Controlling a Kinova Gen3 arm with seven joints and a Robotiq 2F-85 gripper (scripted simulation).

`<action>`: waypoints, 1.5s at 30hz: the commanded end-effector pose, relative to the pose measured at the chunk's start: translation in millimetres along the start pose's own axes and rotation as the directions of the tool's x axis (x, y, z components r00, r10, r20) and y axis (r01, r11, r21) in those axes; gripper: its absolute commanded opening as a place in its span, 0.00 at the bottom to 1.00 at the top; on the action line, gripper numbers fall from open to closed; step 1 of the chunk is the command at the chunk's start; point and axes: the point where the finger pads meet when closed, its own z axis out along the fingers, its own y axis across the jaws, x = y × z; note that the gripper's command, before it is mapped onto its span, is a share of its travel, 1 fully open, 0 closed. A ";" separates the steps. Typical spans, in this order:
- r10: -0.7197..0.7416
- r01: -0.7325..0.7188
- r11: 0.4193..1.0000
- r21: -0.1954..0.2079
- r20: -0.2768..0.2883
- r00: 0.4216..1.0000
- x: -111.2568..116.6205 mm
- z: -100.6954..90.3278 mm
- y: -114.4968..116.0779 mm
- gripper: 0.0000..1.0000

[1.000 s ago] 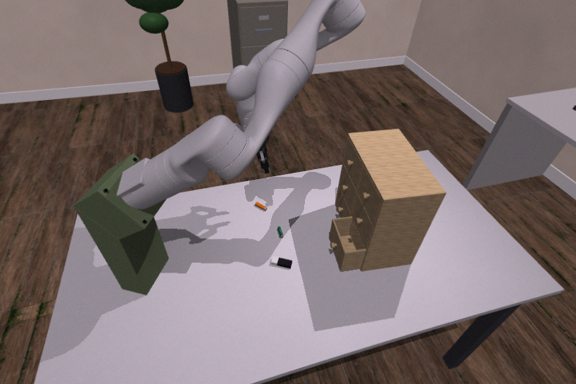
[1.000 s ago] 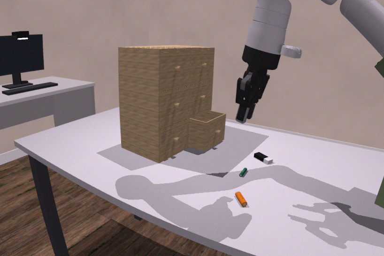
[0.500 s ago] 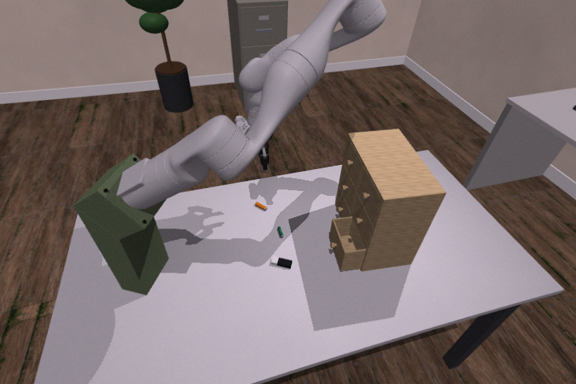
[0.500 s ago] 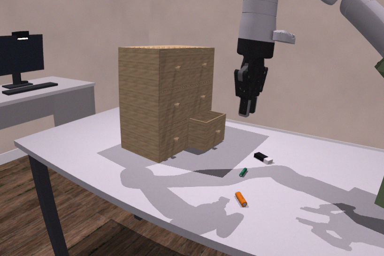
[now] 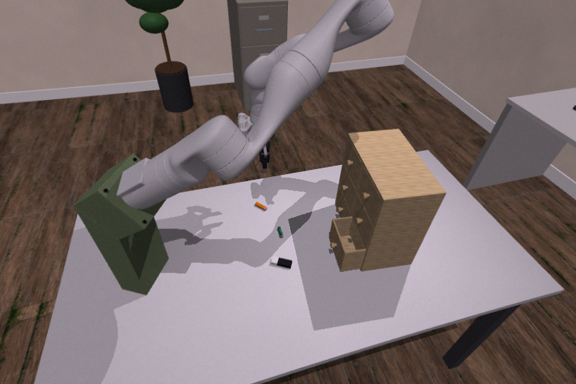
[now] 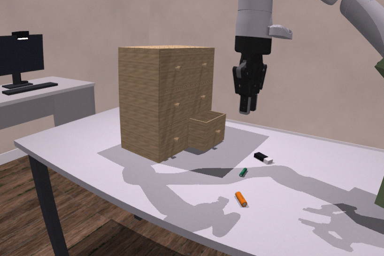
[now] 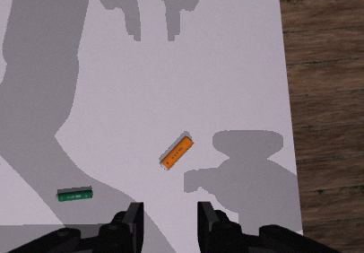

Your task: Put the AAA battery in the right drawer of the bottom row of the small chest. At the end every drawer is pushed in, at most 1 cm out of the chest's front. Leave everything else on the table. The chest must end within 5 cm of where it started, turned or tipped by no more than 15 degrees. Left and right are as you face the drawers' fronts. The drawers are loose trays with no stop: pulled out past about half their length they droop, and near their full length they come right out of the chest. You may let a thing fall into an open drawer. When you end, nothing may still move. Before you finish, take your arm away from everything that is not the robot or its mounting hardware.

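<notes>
Claw (image 5: 264, 165) (image 6: 248, 111) (image 7: 170, 219) partway open, holds nothing, above worktop (image 5: 223, 314) (image 6: 279, 182) (image 7: 121, 95). Green AAA battery (image 5: 279, 231) (image 6: 243, 172) (image 7: 74, 196) lies between orange battery (image 5: 260, 206) (image 6: 241, 199) (image 7: 177, 152) and eraser-like block (image 5: 281, 262) (image 6: 263, 158). 1 drawer (image 5: 339, 249) (image 6: 201, 133), bottom right, out.

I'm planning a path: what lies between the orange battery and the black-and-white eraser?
The small green battery lies on the table between them, as the top view shows.

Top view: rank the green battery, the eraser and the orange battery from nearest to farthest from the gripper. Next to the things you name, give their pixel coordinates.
1. Orange battery (image 5: 260, 206) (image 6: 241, 199) (image 7: 177, 152): just below the gripper (image 5: 264, 165) (image 6: 248, 111) (image 7: 170, 219) in the picture.
2. Green battery (image 5: 279, 231) (image 6: 243, 172) (image 7: 74, 196): between the other two.
3. Eraser (image 5: 282, 262) (image 6: 263, 158): beyond both, lowest in the picture.
</notes>
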 end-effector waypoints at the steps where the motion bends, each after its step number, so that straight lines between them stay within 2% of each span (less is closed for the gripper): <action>1: 0.003 -0.003 1.000 -0.002 -0.001 1.000 -1.0 -0.9 0.6 0.33; 34: 0.007 -0.007 1.000 -0.003 -0.002 1.000 -1.1 -0.6 0.4 0.33; 45: 0.098 -0.098 0.995 -0.002 0.001 0.995 -6.9 10.5 -5.1 0.33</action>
